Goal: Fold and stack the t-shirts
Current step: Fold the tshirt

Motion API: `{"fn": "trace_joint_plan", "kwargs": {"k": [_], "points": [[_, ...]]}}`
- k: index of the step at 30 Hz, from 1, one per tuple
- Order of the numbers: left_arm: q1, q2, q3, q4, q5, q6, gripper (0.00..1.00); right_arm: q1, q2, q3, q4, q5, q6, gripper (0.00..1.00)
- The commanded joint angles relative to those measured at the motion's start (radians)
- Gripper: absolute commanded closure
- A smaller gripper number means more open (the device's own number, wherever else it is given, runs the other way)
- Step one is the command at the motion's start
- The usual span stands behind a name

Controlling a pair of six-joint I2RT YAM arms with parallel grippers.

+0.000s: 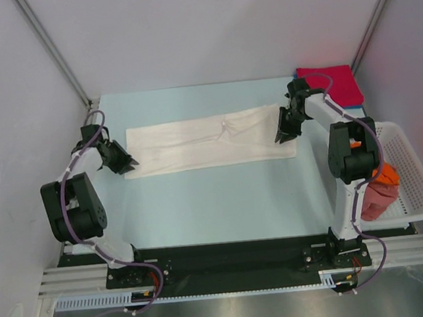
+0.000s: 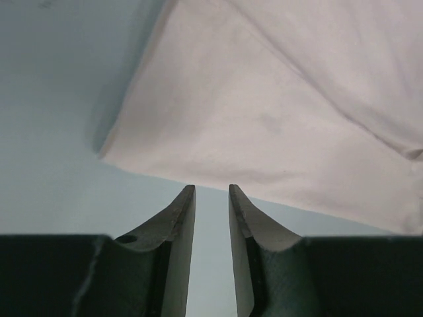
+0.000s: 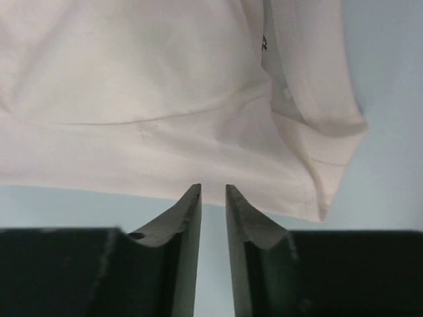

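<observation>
One white t-shirt (image 1: 208,142) lies between my left gripper (image 1: 128,164) and right gripper (image 1: 284,134), both narrowly parted, gripping nothing.

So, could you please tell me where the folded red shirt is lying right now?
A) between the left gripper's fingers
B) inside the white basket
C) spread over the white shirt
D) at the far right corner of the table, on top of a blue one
D: the red shirt lies flat at the table's far right corner, with the edge of a blue shirt showing beneath it, beyond the basket.
</observation>
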Motion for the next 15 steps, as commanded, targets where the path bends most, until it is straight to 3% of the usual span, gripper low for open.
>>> {"fn": "trace_joint_plan", "kwargs": {"k": [1, 7, 15], "points": [[-0.044, 0.053, 0.028, 0.055, 0.057, -0.027, 0.67, -0.008, 0.035, -0.019, 0.059, -0.053, 0.049, 0.76], [-0.049, 0.105, 0.065, 0.061, 0.078, -0.022, 0.64, -0.057, 0.036, -0.083, 0.091, 0.012, 0.035, 0.78], [-0.173, 0.137, 0.088, 0.246, 0.320, -0.173, 0.59, -0.061, 0.005, -0.028, 0.127, -0.005, 0.041, 0.75]]}}
